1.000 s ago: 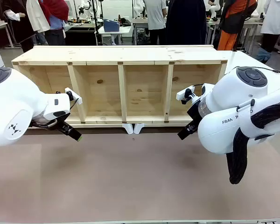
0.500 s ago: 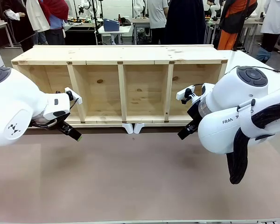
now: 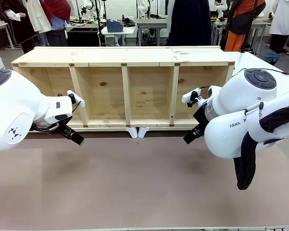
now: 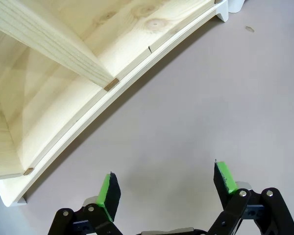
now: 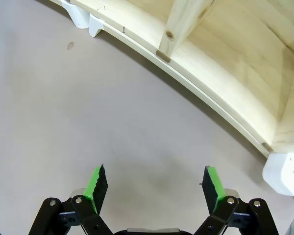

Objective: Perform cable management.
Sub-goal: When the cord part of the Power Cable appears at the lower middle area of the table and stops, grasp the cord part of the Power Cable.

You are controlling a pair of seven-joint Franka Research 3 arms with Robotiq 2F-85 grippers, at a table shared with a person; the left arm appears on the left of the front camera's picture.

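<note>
1. Left gripper (image 4: 166,183): I read its green pads (image 4: 107,192) as spread wide, with nothing held between them. In the front view it sits at 9 o'clock. It is tilted down toward the table (image 3: 135,187), just in front of the lower front edge of the wooden shelf (image 3: 127,57).

2. Right gripper (image 5: 156,187): its fingers are likewise spread wide and hold nothing. In the front view it sits at 3 o'clock and points down toward 7 o'clock, just in front of the shelf's rightmost bay.

3. Wooden shelf: it lies on its long side across the 12 o'clock half of the table, with four open bays facing me. I judge that it is set this way so either arm can reach into a bay from the near side. Two white feet (image 3: 137,132) sit side by side under the middle of its front edge.

4. Cable: I cannot tell where it lies.

5. Assessment: both grippers are held low, open and mirrored, one near each end of the shelf. I take this as a ready posture that keeps each wrist camera on the shelf's lower edge and the table beside it. No handling of the cable has begun. The next move calls for locating the cord before I commit either arm.
</note>
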